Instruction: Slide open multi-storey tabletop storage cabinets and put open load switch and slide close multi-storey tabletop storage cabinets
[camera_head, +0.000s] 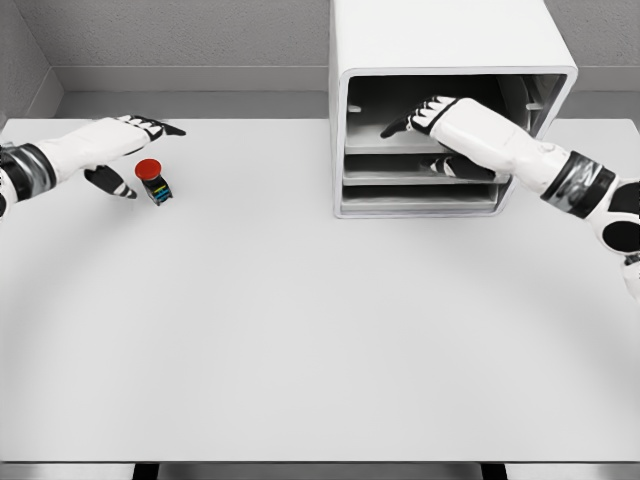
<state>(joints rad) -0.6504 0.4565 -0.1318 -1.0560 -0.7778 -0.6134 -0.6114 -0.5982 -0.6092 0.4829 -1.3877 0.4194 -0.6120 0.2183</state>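
A white multi-storey storage cabinet (450, 45) stands at the back of the table, right of the middle, its front showing a dark upper cavity and drawer shelves below. My right hand (425, 115) reaches into that upper cavity with fingers stretched out and holding nothing. The load switch (153, 182), a small dark body with a red round cap, stands on the table at the far left. My left hand (125, 150) hovers just left of and above it, fingers spread, thumb pointing down beside the switch without gripping it.
A white table (320, 330) fills most of the view, with a grey wall behind it. The cabinet's lower drawers (420, 190) sit stacked beneath the right forearm.
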